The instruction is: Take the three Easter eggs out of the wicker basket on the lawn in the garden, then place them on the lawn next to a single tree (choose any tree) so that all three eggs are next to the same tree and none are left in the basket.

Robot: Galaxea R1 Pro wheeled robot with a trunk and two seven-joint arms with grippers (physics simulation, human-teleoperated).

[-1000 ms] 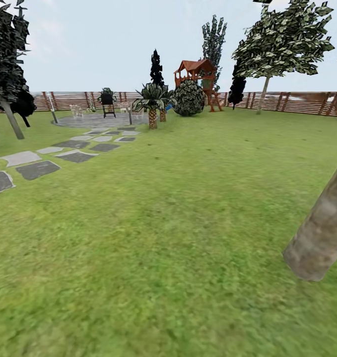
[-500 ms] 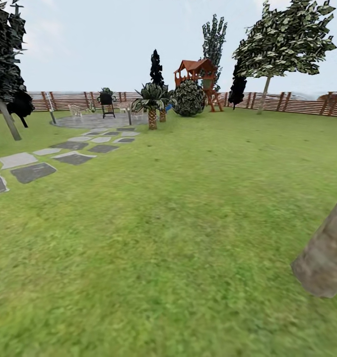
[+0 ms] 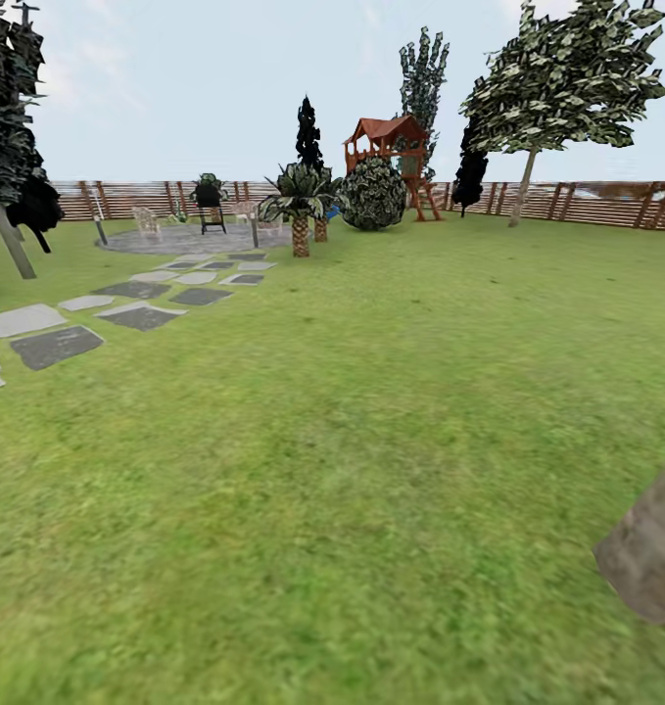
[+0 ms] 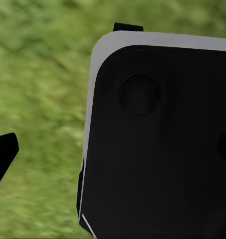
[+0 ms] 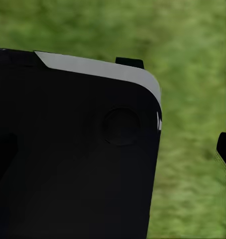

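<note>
Head view: I judge I'm in transit; the lawn [image 3: 371, 441] fills the lower frame, no basket or eggs in sight, so next I must find them.
Obstacles: trunk [image 3: 650, 563] at lower right, stepping stones [image 3: 58, 343] at left, blossom tree [image 3: 567, 78] upper right.
Left wrist view: grass behind a dark robot part; gripper state: cannot tell.
Right wrist view: the same; cannot tell.

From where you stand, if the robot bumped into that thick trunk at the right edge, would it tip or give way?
Probably not. The trunk looks thick and seems planted in the lawn, so it would likely stay put. Its mottled bark looks rough, hardly slippery. It does lean, yet I'd guess it is stiff; its upper part is out of view.
</note>
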